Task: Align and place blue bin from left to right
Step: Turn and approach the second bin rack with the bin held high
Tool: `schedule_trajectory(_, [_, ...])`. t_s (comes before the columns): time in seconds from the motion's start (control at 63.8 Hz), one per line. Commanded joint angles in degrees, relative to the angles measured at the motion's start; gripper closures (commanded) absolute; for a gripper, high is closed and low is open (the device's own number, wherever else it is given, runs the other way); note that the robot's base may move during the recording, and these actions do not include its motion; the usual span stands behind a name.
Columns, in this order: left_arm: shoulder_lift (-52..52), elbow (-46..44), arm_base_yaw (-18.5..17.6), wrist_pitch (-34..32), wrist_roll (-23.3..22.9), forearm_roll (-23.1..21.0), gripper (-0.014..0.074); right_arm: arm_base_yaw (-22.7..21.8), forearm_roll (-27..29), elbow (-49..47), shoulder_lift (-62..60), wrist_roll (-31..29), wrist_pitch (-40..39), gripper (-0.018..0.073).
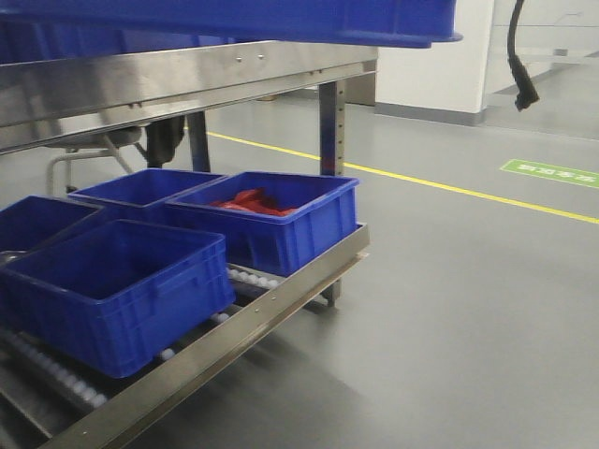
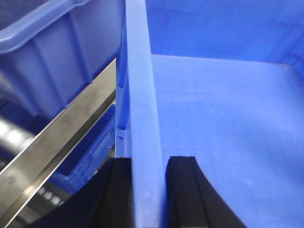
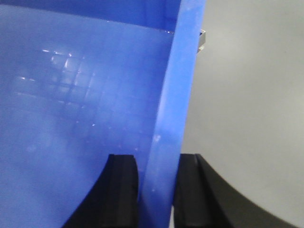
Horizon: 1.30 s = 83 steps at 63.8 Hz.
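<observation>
Left gripper (image 2: 148, 166) and right gripper (image 3: 158, 164) clamp opposite blue bin (image 2: 218, 123) walls; uneven arm motion could twist it free.

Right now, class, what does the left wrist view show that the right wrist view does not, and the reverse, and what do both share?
Left wrist view only: a steel rail and a neighbouring ribbed crate. Right wrist view only: bare grey floor outside the wall. Both: the blue bin seen at its rim wall, pinched by the left gripper in one and the right gripper in the other, beside its bare interior.
</observation>
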Motion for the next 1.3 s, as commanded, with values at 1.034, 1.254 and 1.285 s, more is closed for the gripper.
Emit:
schedule_trajectory(1.034, [-1.49,-0.97,0.45,-11.11,0.2,2.48,0.0611,-0.38,-2.37,-0.65,-1.72,-2.11,-2.41,0.0637])
schedule_trajectory(1.254, [-1.49,-0.97,0.45,-11.11,0.2,2.48,0.0611,-0.38,-2.37,-0.65,-1.72,-2.11,-2.41,0.0637])
schedule_trajectory(1.285, [-1.49,-0.97,0.45,-11.11,0.2,2.48,0.0611,-0.38,-2.37,-0.65,-1.72,-2.11,-2.41,0.0637])
